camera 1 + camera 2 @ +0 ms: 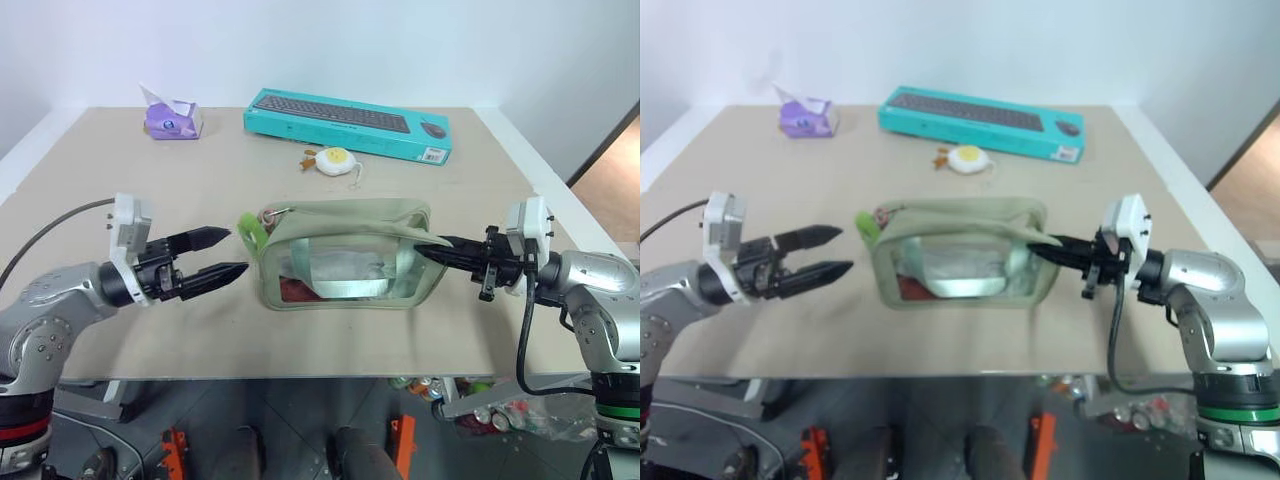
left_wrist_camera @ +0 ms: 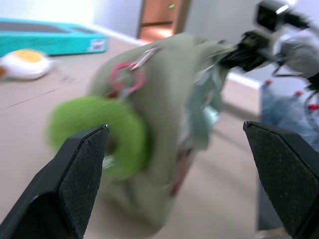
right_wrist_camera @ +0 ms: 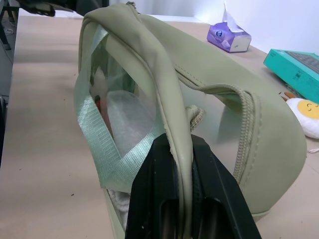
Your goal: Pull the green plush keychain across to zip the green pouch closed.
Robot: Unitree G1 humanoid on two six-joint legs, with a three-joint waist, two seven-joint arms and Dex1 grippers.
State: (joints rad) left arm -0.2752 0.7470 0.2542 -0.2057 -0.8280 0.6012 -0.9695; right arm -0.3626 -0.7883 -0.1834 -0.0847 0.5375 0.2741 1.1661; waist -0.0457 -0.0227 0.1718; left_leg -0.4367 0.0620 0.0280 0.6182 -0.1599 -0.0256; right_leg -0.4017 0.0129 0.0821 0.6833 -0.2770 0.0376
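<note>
The left claw [image 1: 230, 252] hangs with its fingers spread wide, just left of the green pouch [image 1: 345, 255] and apart from it. The green plush keychain [image 1: 249, 232] sits at the pouch's left end. The pouch lies on the tabletop [image 1: 200, 180], nearer than the keyboard box [image 1: 347, 123]. The right claw [image 1: 428, 248] is clamped on the pouch's right end.
</note>
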